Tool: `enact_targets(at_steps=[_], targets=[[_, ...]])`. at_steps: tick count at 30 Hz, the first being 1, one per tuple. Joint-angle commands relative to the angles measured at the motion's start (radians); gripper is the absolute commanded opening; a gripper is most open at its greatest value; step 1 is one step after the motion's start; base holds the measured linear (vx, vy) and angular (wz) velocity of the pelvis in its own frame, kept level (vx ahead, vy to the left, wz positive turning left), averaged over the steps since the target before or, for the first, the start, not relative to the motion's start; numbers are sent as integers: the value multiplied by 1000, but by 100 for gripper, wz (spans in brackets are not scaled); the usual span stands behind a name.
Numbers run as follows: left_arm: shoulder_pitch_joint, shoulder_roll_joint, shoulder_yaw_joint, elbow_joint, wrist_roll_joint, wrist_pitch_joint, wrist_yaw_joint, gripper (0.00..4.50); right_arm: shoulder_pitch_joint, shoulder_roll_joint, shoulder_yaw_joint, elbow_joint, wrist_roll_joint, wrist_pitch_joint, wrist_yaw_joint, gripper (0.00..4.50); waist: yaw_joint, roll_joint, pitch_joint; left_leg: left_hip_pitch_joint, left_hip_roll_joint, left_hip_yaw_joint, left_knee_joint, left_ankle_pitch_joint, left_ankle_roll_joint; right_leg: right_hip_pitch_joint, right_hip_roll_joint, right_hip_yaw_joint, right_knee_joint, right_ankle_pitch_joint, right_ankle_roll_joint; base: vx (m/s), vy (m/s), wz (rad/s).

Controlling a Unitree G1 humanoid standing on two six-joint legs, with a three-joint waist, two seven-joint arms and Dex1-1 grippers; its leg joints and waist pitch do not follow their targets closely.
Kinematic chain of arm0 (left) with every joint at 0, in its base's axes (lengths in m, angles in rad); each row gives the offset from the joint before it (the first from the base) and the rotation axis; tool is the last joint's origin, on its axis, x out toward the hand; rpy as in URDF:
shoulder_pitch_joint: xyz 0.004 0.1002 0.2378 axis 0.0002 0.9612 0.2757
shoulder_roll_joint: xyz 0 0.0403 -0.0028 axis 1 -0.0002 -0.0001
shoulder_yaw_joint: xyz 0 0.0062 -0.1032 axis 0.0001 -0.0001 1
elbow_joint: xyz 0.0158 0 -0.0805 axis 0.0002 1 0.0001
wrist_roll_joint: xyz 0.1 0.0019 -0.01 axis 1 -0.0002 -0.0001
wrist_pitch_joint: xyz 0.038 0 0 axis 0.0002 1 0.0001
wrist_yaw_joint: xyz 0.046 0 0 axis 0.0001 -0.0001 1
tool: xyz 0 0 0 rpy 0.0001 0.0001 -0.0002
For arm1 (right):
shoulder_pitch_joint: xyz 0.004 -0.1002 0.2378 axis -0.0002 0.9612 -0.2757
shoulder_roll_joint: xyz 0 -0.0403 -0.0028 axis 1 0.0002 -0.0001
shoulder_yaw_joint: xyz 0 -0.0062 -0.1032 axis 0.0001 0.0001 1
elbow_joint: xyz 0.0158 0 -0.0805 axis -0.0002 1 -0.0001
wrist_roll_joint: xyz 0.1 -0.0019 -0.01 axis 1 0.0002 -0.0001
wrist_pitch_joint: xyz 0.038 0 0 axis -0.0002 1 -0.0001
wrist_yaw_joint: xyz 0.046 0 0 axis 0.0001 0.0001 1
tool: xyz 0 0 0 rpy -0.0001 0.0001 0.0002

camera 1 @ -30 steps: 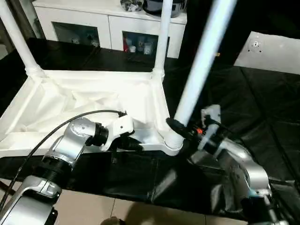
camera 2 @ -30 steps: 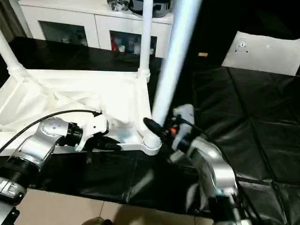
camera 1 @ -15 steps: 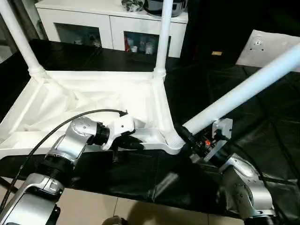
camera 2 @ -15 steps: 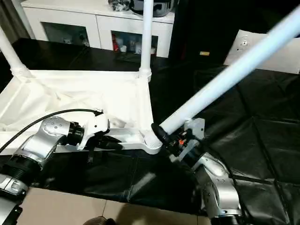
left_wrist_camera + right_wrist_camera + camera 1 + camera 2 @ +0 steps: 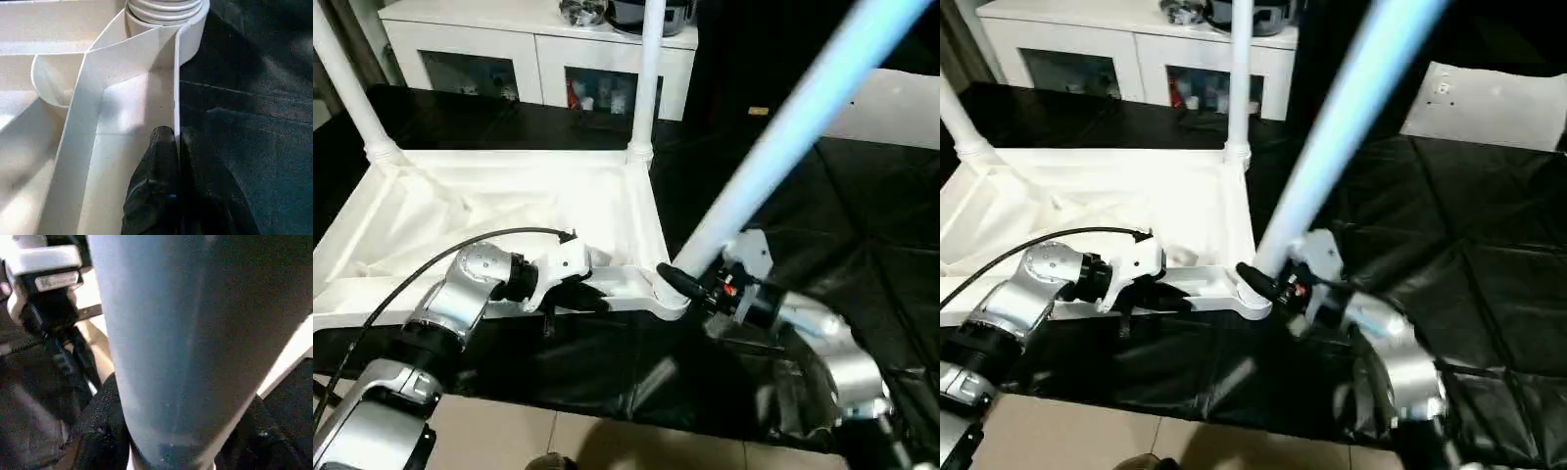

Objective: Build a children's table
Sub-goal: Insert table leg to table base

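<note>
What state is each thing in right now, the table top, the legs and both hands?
Table top: upside down on the black mat, ribbed underside up.
Two far legs: upright in their corner sockets.
Near leg: foot at the near corner socket, tilted, not upright.
Left hand: shut on the table top's near rim.
Right hand: shut on the near leg, just above the socket.

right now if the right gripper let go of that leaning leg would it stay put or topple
Probably topple: the leg leans steeply with its foot at the corner socket, seemingly not seated. Long and round, it would likely roll on the black mat. It looks stiff and light, hollow plastic.
</note>
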State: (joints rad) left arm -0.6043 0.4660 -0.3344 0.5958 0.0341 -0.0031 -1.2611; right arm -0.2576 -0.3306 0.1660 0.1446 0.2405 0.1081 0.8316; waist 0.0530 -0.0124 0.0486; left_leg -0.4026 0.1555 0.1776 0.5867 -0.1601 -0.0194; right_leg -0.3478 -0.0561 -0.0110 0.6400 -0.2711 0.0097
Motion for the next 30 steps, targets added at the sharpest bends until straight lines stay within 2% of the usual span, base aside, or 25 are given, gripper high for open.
enact_targets(at_steps=[1, 2, 3, 5, 8, 13, 16, 22, 26, 28, 30], targets=[[-33, 17, -12, 8, 21, -9, -5, 0, 37, -7, 89, 72, -33, 61, 65, 188, 7, 7, -35, 38, 83, -34, -87, -310, 4, -4, -98, 39, -94, -113, -238, 0, 0, 0], [-38, 16, -15, 10, 23, -12, -12, 0, 34, -8, 95, 78, -32, 61, 76, 188, 6, 5, -32, 39, 83, -35, -89, -316, 4, -5, -96, 38, -93, -101, -239, 0, 0, 0], [-47, 15, -23, 8, 25, -13, -26, 0, 29, -10, 107, 80, -29, 66, 100, 188, 5, 8, -23, 38, 83, -36, -92, -320, 5, -9, -95, 38, -93, -90, -239, 0, 0, 0], [-52, 14, -26, 5, 26, -10, -34, 0, 28, -11, 113, 76, -26, 69, 113, 188, 4, 6, -20, 41, 84, -37, -95, -334, 4, -9, -95, 38, -94, -84, -238, 0, 0, 0], [-69, 9, -35, 11, 28, -8, -48, 0, 26, -17, 134, 67, -19, 79, 151, 188, 4, 6, -7, 41, 84, -36, -99, -334, 12, -12, -96, 39, -98, -62, -239, 0, 0, 0], [-97, 3, -47, 57, 51, -35, -55, 0, 32, -22, 170, 46, -22, 84, 202, 188, 11, 4, 11, 44, 86, -35, -105, -357, 3, -15, -102, 43, -109, -132, -236, 0, 0, 0], [-102, 7, -52, 66, 57, -38, -58, 0, 36, -22, 181, 37, -24, 86, 222, 188, 14, 0, 19, 46, 88, -35, -113, -366, -3, -16, -107, 46, -119, -212, -223, 0, 0, 0], [-106, 16, -55, 86, 69, -40, -47, 0, 38, -19, 184, 28, -26, 86, 235, 188, 15, -2, 21, 47, 91, -33, -119, -323, 10, -14, -104, 44, -119, -167, -222, 0, 0, 0], [-102, 20, -44, 91, 65, -31, -34, 0, 35, -10, 178, 37, -32, 84, 223, 188, 14, -1, 27, 49, 94, -35, -124, -375, -10, -20, -110, 47, -129, -272, -213, 0, 0, 0], [-68, 28, -6, 42, 38, 19, 2, 0, 40, 11, 156, 47, -49, 78, 165, 188, 13, 4, 28, 50, 95, -37, -127, -401, -26, -23, -111, 51, -132, -310, -205, 0, 0, 0], [-32, 31, 29, -13, 16, 66, 43, 0, 42, 33, 132, 66, -66, 66, 108, 188, 11, 3, 29, 49, 95, -36, -130, -407, -32, -26, -112, 53, -134, -335, -202, 0, 0, 0]])
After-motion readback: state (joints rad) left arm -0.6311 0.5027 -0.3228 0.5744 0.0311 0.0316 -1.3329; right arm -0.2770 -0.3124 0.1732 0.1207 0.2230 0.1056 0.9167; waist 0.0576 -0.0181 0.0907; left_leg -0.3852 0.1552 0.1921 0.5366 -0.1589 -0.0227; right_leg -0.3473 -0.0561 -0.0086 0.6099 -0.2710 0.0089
